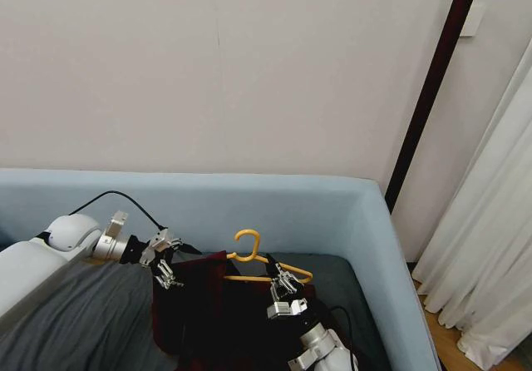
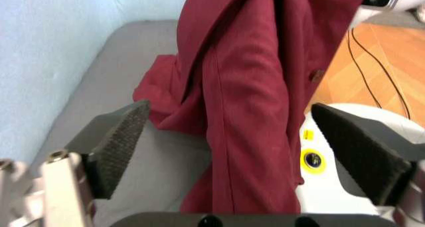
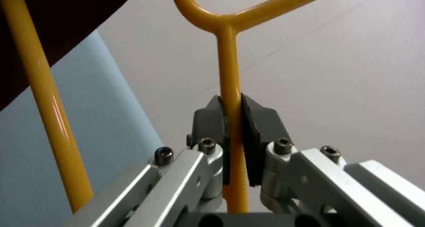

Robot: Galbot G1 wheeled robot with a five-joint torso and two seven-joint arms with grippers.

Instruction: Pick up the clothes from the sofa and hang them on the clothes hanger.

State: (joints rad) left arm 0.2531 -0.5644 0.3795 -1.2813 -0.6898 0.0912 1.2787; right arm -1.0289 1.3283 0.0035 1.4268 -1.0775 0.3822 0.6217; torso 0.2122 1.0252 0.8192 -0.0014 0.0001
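garment, dark red (image 1: 204, 304): hangs from the left part of yellow hanger (image 1: 268, 269), with its lower folds bunched on grey seat cushion (image 1: 75, 321) of pale blue sofa (image 1: 274, 205). right claw (image 1: 285, 288): closed tight on one yellow rod of the hanger, holding it above the seat. left claw (image 1: 166, 264): spread wide, nothing in its grip, beside the garment's upper edge; pads (image 2: 123, 137) apart from the cloth. dark rack pole (image 1: 426, 105): upright past the sofa's right end.
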